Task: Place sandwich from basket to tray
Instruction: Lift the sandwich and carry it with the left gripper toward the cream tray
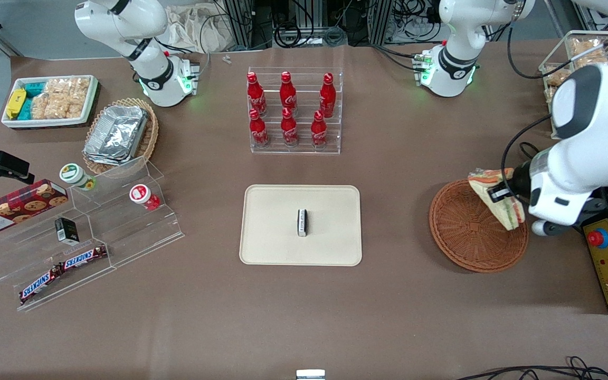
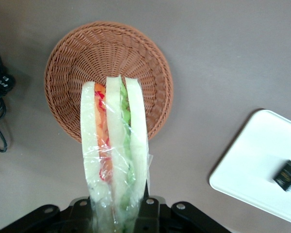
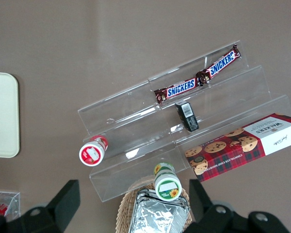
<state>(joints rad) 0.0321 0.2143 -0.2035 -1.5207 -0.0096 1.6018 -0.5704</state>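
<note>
One sandwich (image 2: 114, 150), one basket (image 1: 470, 227), one tray (image 1: 272, 232) w/ one small black item (image 1: 302, 222) on it, six red bottles (image 1: 288, 108) in a clear rack, two Snickers bars (image 3: 199, 80) on the stepped acrylic stand. You've got a brown table (image 1: 304, 316) w/ cables and frames at its edge farthest from the front cam. Gripper (image 2: 119, 213) fingers are clamped on the sandwich's end, holding it lifted above the basket rim. It's wrapped in clear film: white bread slices, orange-red and green filling.
</note>
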